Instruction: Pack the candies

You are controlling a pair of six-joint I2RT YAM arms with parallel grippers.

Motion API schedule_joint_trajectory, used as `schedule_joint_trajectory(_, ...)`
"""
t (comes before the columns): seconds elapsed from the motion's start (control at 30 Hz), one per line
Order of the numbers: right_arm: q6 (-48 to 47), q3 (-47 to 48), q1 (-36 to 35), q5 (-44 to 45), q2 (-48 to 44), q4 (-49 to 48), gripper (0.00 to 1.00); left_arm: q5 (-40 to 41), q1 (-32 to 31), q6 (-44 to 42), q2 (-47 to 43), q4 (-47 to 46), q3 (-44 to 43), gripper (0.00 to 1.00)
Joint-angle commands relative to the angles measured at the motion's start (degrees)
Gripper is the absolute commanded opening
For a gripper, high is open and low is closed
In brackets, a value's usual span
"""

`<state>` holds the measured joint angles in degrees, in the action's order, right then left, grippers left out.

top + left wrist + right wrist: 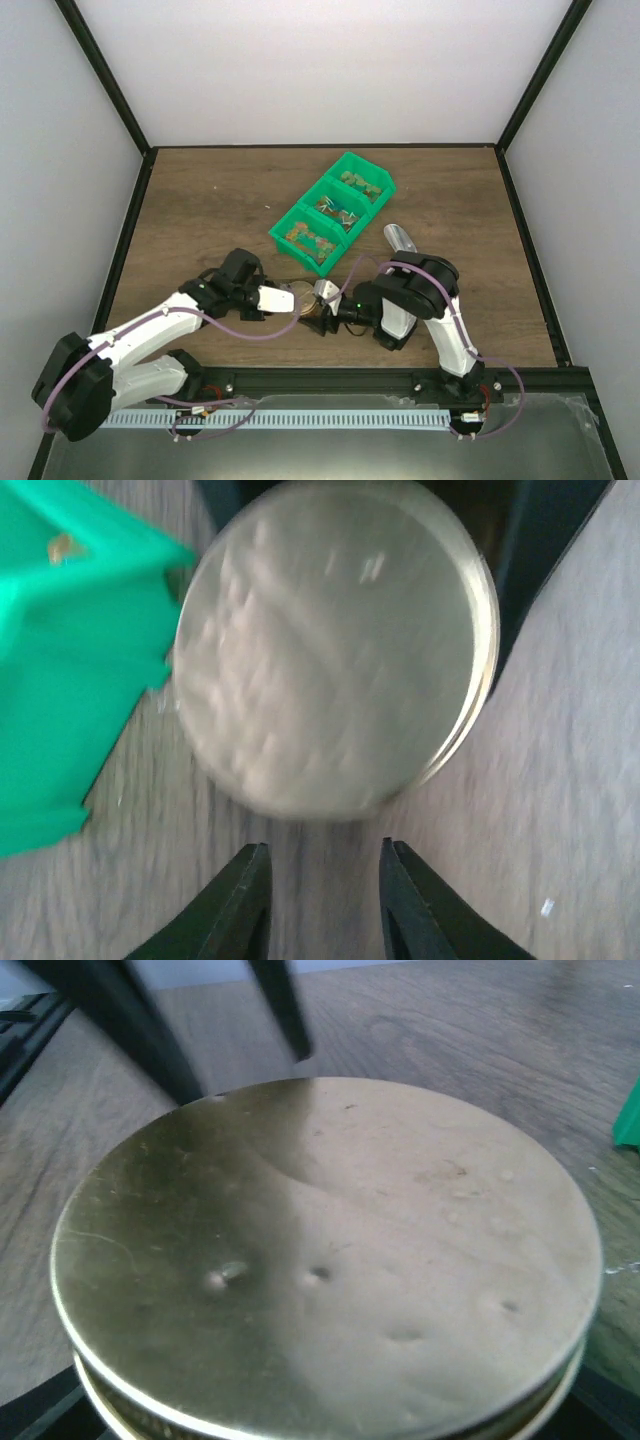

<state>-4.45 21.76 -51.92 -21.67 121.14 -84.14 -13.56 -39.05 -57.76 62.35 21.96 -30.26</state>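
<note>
The candies (313, 238) lie as small mixed-colour pieces in the three compartments of a green bin (348, 232). In front of the bin stands a jar (318, 300) with a gold metal lid (330, 1250). My right gripper (325, 312) has its dark fingers on either side of the jar, just under the lid. My left gripper (325, 865) hovers just left of the lid (330, 650), fingers a little apart with only bare table between them. One orange candy (62, 548) shows inside the bin's corner (70, 670).
A metal scoop (400, 238) lies on the wooden table (210, 210) to the right of the bin, behind the right arm. White walls with black posts enclose the table.
</note>
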Motion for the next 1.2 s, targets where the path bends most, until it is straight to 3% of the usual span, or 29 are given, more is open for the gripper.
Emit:
schedule_joint_trajectory(0.0,0.67,-1.42,-0.59,-3.38,1.14,4.13,0.34,1.80,3.62,0.17,-2.06,11.43,-2.75,0.40)
schedule_joint_trajectory(0.07,0.87,-1.34,-0.53,-3.18,1.24,4.25,0.34,-1.86,3.55,3.41,-4.31,13.92,-4.55,0.54)
schedule_joint_trajectory(0.13,1.23,-1.06,-0.54,-2.67,1.38,4.41,0.34,-4.54,3.41,10.30,-4.62,13.84,-6.31,0.80)
schedule_joint_trajectory(0.2,1.64,-0.72,-0.54,-2.02,1.60,4.58,0.34,-6.60,2.28,16.92,-2.10,13.89,-8.63,0.99)
schedule_joint_trajectory(0.33,2.20,-0.42,-0.55,-1.38,1.86,4.55,0.34,-4.19,-0.99,28.55,6.52,12.44,-11.92,1.00)
schedule_joint_trajectory(0.43,2.36,-0.38,-0.55,-1.12,1.90,4.54,0.34,-1.72,-2.62,31.43,10.24,8.83,-12.04,1.00)
schedule_joint_trajectory(0.63,2.23,-0.37,-0.55,-0.68,1.70,4.77,0.34,2.06,-4.27,31.83,12.27,2.50,-10.55,1.00)
schedule_joint_trajectory(0.87,2.07,-0.23,-0.55,-0.83,1.85,4.74,0.34,0.22,-5.17,31.83,13.86,0.42,-10.75,0.99)
schedule_joint_trajectory(1.17,1.32,-0.45,-0.55,-1.74,1.81,4.69,0.34,-1.74,-5.13,27.81,14.31,2.32,-10.75,0.80)
